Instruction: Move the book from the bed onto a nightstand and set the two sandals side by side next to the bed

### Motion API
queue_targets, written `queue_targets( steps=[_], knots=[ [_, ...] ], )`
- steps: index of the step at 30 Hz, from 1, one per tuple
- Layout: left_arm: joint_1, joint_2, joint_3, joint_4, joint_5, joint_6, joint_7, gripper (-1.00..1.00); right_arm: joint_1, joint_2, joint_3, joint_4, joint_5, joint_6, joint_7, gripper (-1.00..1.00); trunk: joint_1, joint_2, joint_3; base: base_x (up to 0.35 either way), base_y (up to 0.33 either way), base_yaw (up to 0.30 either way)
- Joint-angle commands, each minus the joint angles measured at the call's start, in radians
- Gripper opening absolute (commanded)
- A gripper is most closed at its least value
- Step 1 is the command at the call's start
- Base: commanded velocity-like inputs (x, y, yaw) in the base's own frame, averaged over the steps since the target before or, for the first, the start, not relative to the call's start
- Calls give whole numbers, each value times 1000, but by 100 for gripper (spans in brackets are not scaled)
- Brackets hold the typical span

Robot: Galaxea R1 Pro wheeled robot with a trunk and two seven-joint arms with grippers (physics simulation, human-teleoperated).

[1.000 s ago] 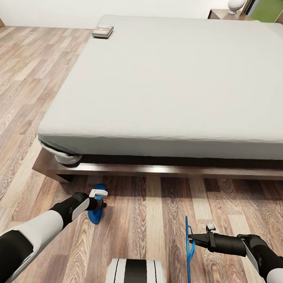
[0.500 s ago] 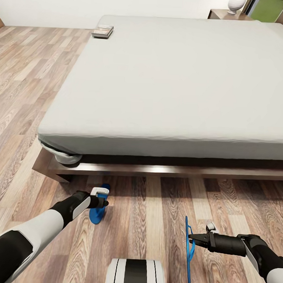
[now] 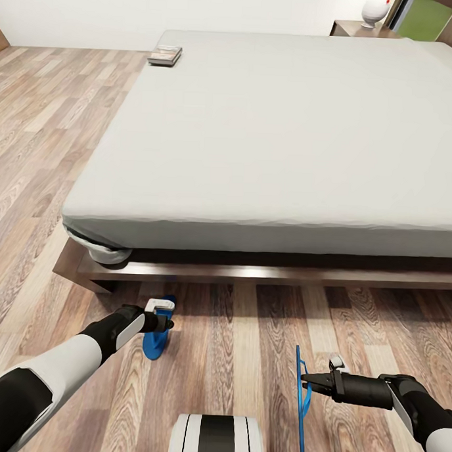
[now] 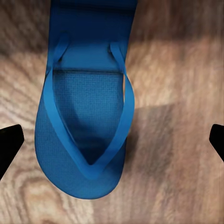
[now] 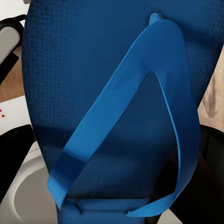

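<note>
Both arms reach forward and low. The left end effector (image 3: 160,314) points down with its fingers (image 4: 10,144) spread wide. The right end effector (image 3: 306,379) lies level, pointing toward the robot's left, clamped across a sandal's width.

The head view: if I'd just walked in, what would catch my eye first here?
The big light-grey bed takes up most of the room, with a small book lying at its far corner. In front of it, bright blue stands out on the wood floor: one sandal lies flat beneath the open left gripper, and the right gripper holds the other sandal up on edge.
</note>
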Motion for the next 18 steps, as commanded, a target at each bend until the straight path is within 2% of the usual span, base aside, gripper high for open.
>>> queue_targets(
  steps=[1, 8, 11, 18],
  knots=[
    [0, 1, -4, -2, 1, 4, 0, 100, 0, 0, 0, 0, -1, 11, 3, -100, 0, 0, -1, 0, 0, 0],
    [0, 1, -4, -1, 1, 4, 0, 100, 0, 0, 0, 0, -1, 11, 3, -100, 0, 0, -1, 0, 0, 0],
    [1, 1, -4, -1, 1, 5, 0, 100, 0, -1, 0, 0, -1, 11, 3, -100, -2, 0, 11, 0, 0, 0],
    [2, 1, -4, 1, 0, 6, 2, 100, 0, 0, 0, 0, 0, 11, 3, -100, -2, 0, 11, 0, 0, 0]
  ],
)
